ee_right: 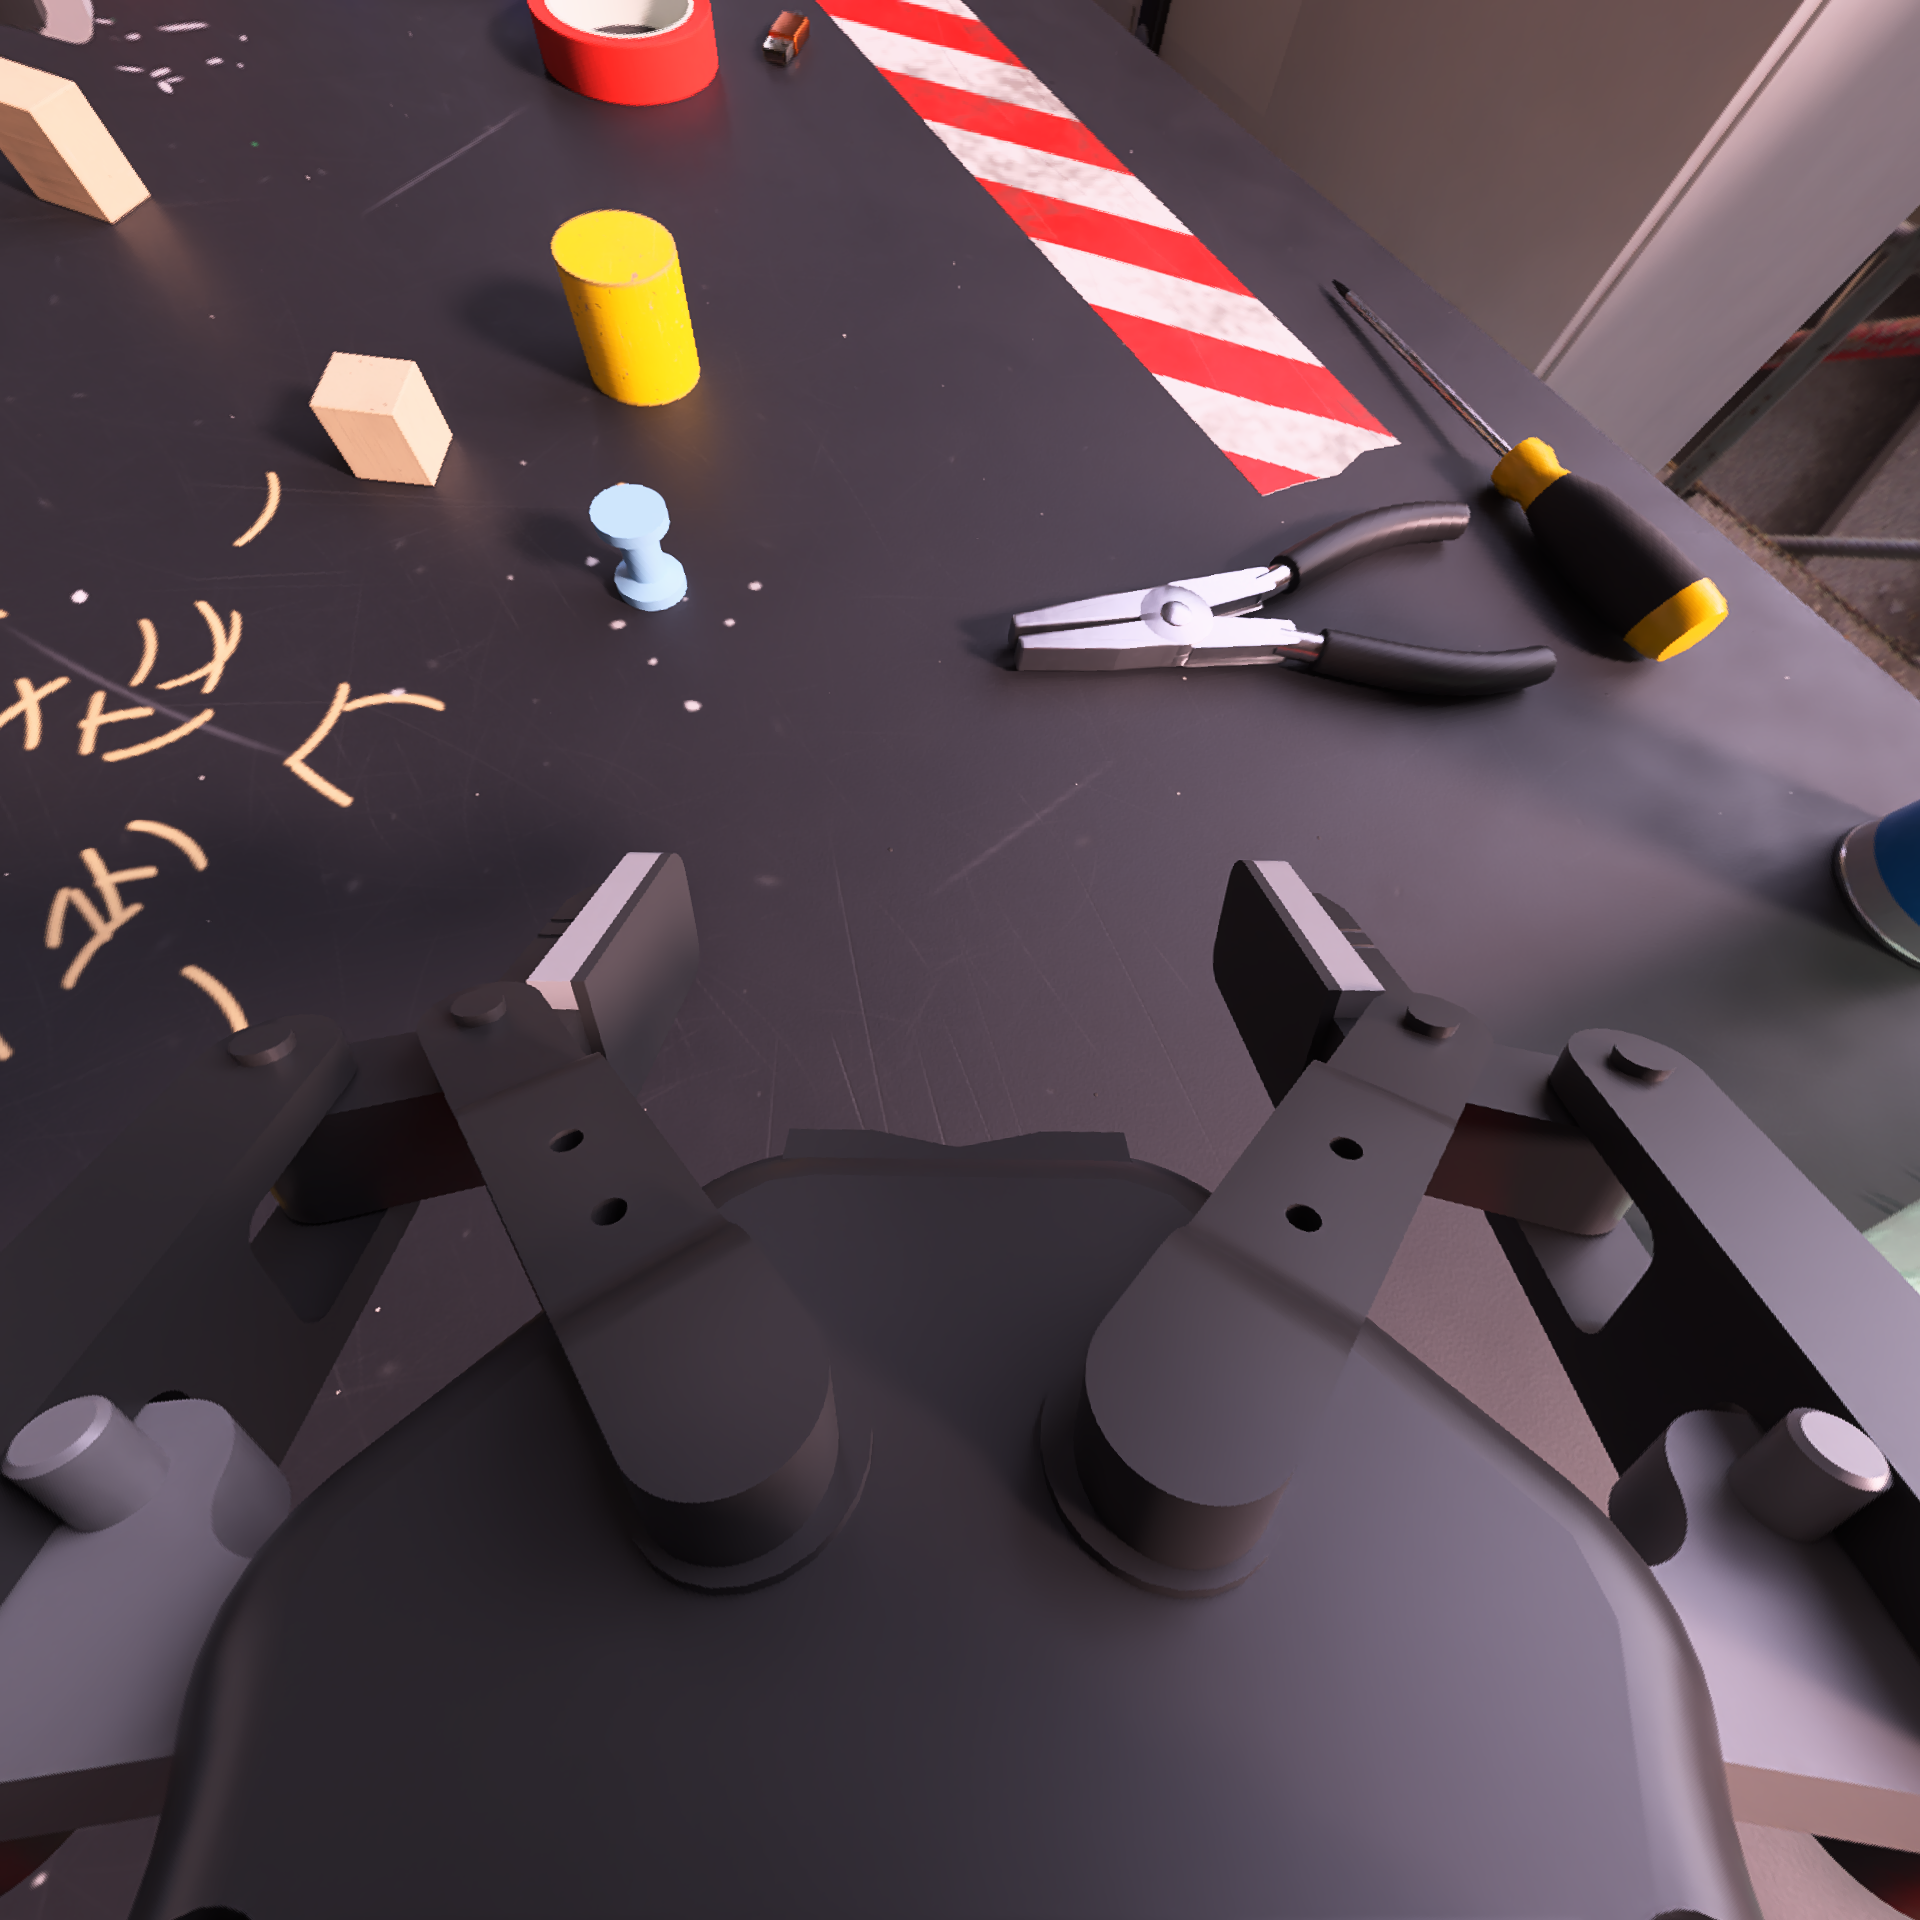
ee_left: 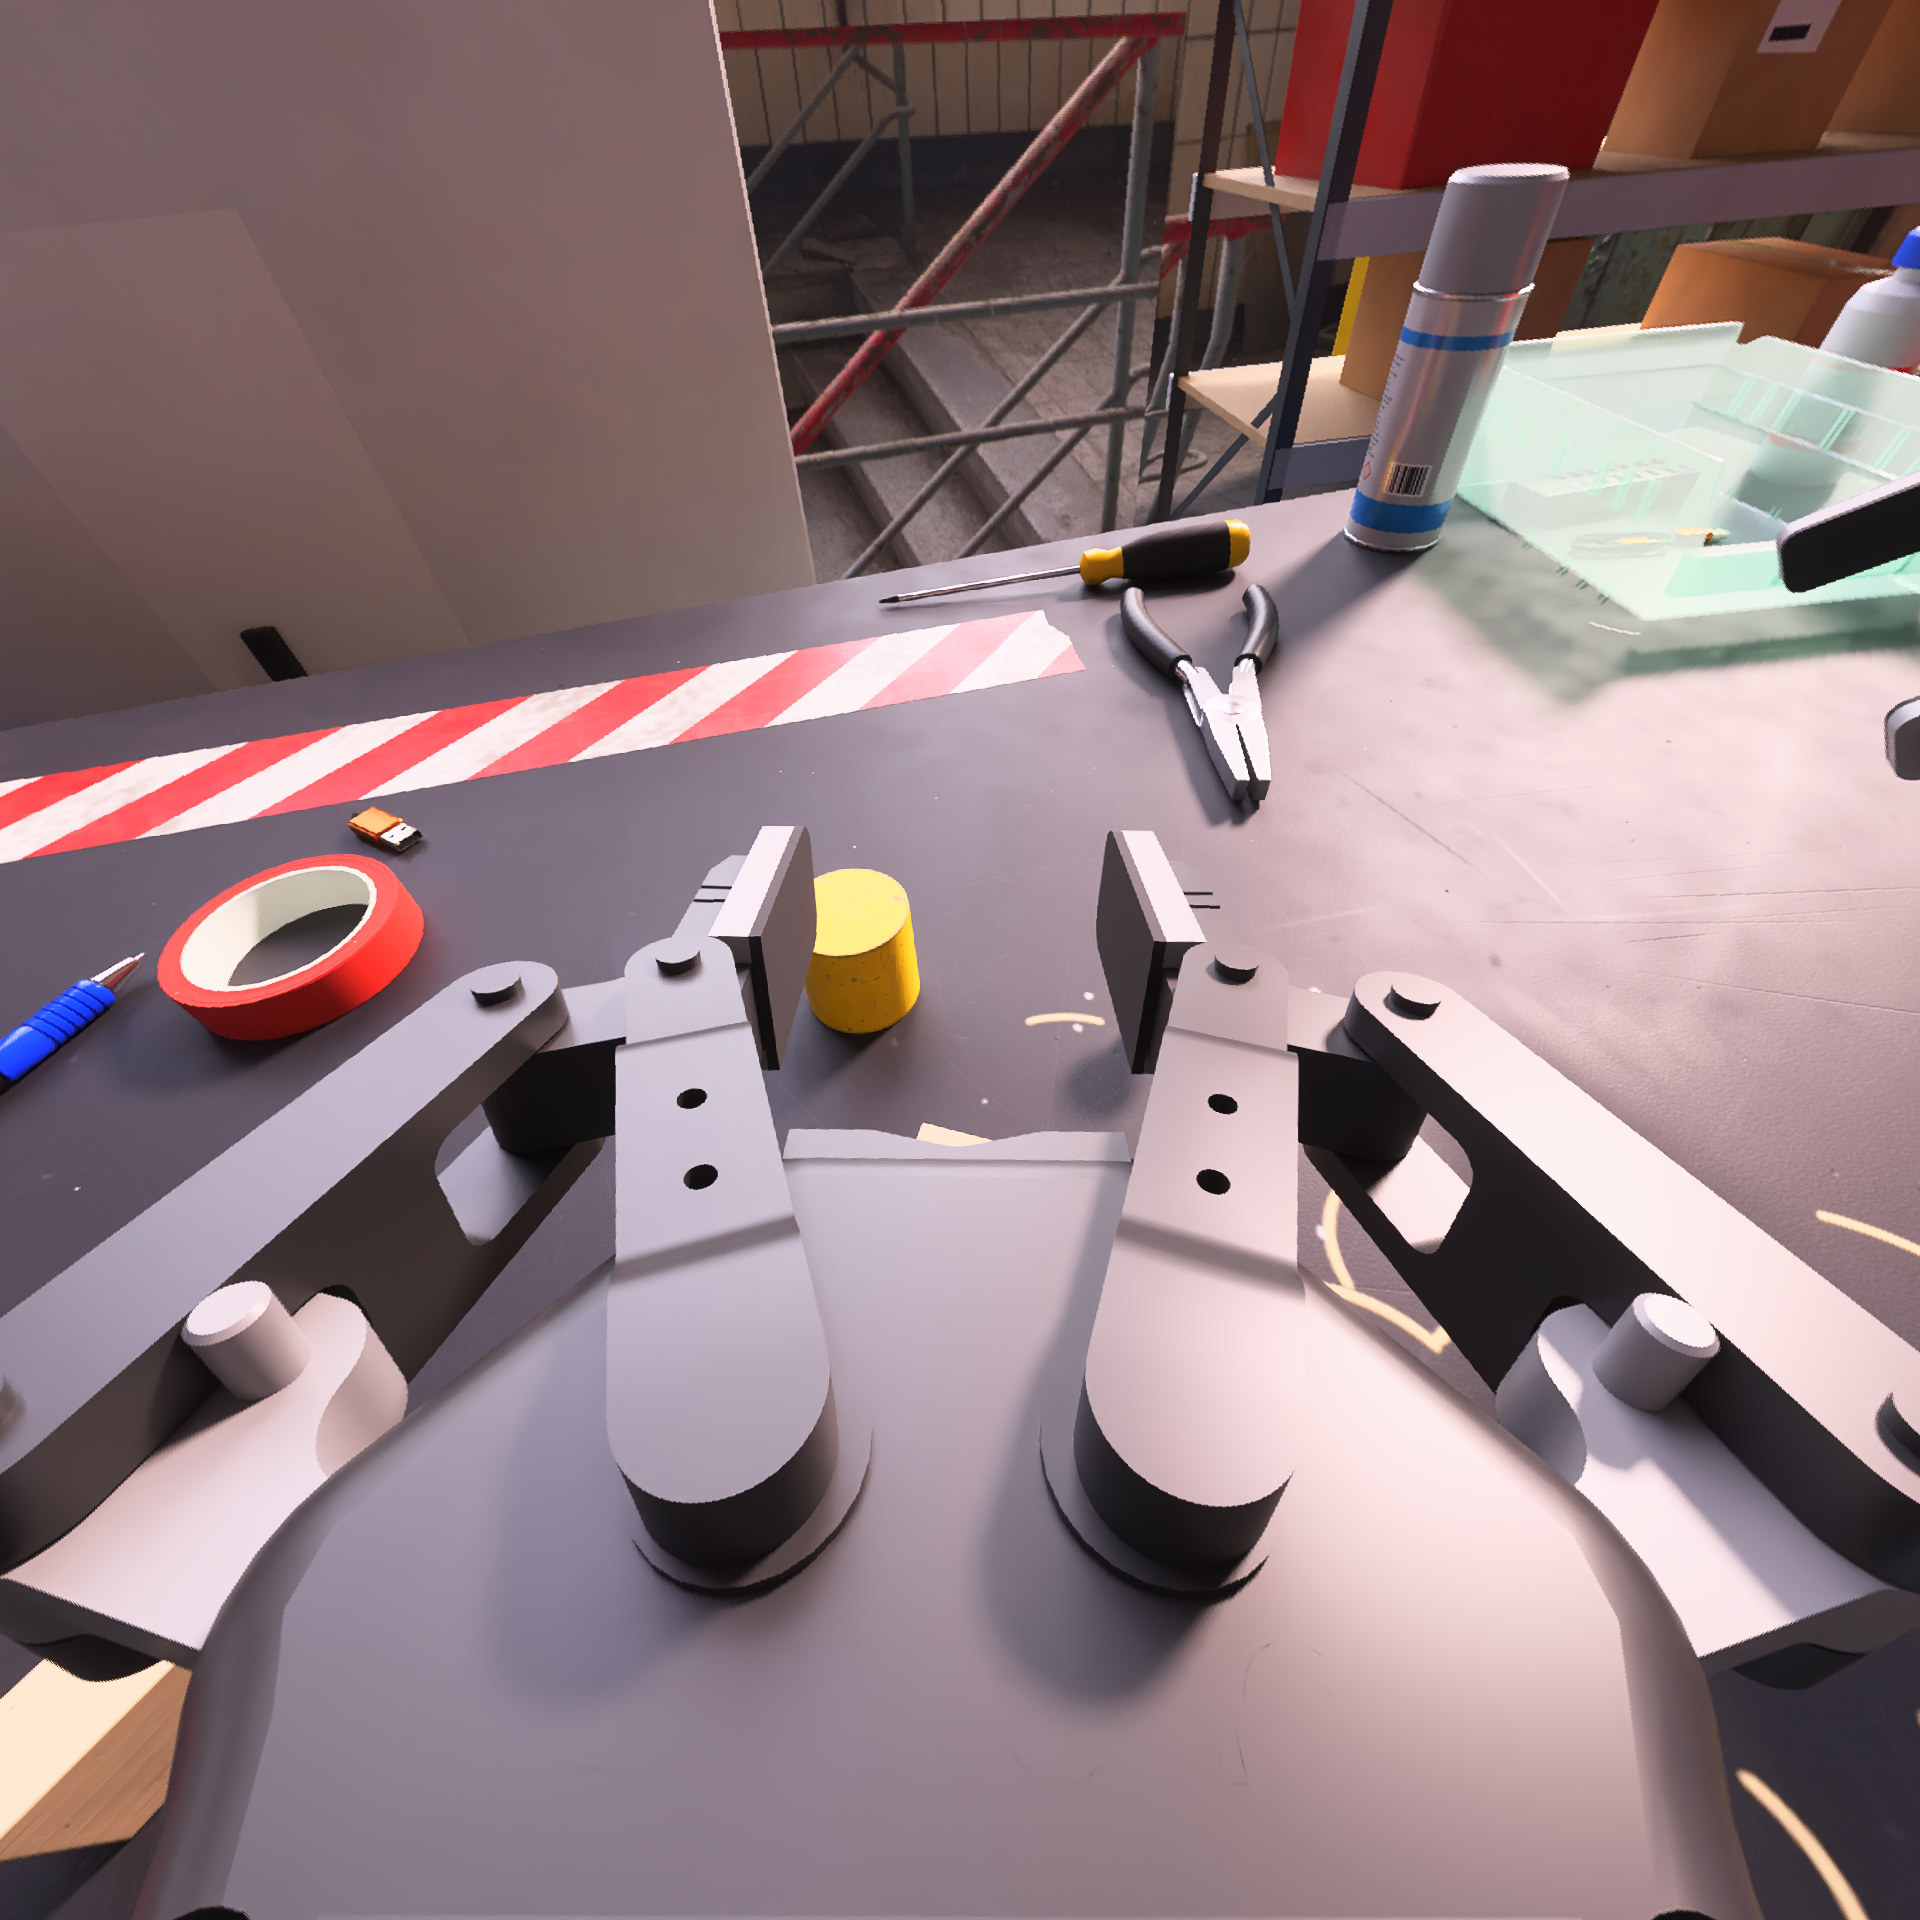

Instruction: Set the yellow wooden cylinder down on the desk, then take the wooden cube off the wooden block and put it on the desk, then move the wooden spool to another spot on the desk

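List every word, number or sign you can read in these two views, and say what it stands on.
Silver spray can with blue bands: barcode and fine print, too small to read.
White label on the brown cardboard box: blurred, unreadable.
Cream scrawls on the dark desk: loose strokes, no readable word.
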You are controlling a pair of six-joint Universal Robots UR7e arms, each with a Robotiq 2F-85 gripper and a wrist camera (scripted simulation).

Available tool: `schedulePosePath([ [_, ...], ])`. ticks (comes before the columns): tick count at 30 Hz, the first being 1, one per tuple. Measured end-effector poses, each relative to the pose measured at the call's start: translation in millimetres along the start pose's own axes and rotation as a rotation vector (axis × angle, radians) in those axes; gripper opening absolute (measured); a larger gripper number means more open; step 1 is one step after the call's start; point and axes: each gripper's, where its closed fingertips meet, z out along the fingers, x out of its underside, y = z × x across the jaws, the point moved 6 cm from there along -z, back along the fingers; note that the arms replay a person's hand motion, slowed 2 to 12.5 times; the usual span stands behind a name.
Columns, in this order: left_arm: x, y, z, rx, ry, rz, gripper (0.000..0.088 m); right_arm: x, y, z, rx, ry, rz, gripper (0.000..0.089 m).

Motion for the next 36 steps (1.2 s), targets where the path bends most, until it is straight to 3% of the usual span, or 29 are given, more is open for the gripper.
schedulePosePath([
  [36, 4, -3, 1, 0.063, 0.055, 0.014, 0.0512, -7.2, 7, 12, -0.021, 0.015, -0.013, 0.0854],
])
